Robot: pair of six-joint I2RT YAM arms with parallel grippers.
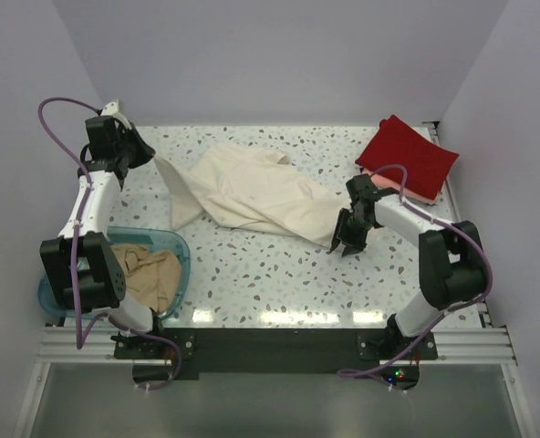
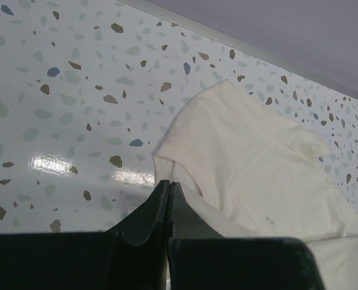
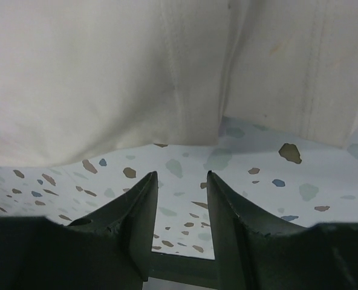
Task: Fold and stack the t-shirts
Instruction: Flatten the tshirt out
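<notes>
red shirt lies folded on pink shirt at the far right corner, apparently done. cream shirt lies unfolded mid-surface. left tool is clamped on its far-left end, and right tool stands apart at its near-right edge. tan shirt lies in the tub, near left edge.

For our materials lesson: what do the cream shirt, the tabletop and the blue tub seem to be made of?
Cream shirt: soft matte cloth, probably cotton; it wrinkles and shows stitched hems. Tabletop: glossy speckled surface, terrazzo or a laminate imitation; light glares off it. Blue tub: translucent, smooth, likely plastic.
</notes>
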